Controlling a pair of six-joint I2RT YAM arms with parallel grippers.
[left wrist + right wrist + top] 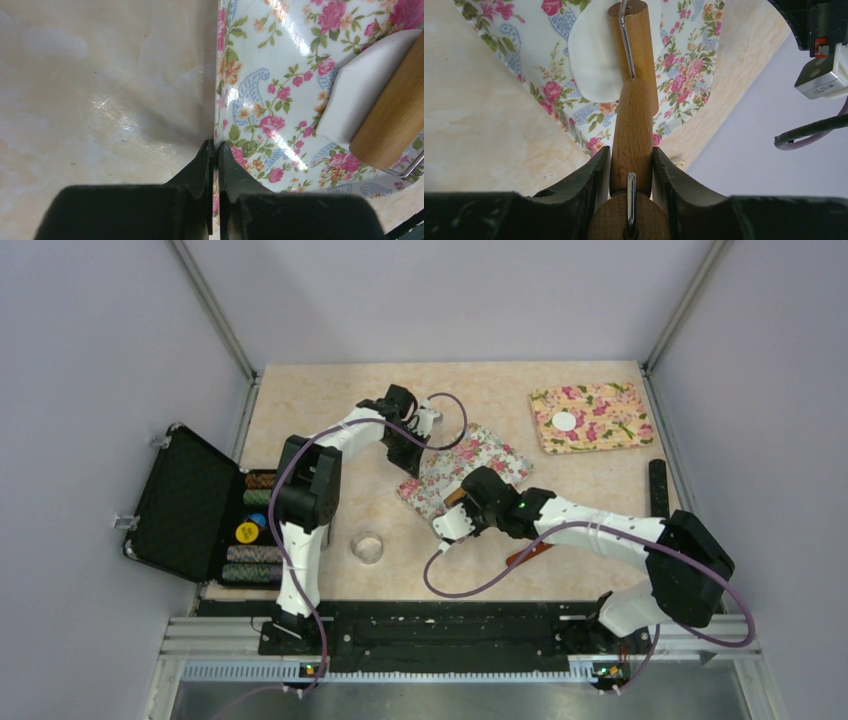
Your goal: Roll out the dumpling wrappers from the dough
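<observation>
A floral mat [480, 455] lies mid-table, and my left gripper [215, 146] is shut on its edge, pinning the mat's left border. On that mat the dough [594, 60] is a flattened white piece, also seen as dough [355, 95] in the left wrist view. A wooden roller [638, 40] lies across its edge. My right gripper [630, 150] is shut on the roller's wooden handle [631, 125]. One dumpling wrapper [565, 421], a thin white disc, rests on a second floral mat [600, 425] at the back right.
A small clear glass bowl [368, 546] stands near the left arm. An open black case [185, 505] with stacked chips sits at the left edge. A black bar [658, 487] lies at the right wall. An orange strip [530, 552] lies under the right arm.
</observation>
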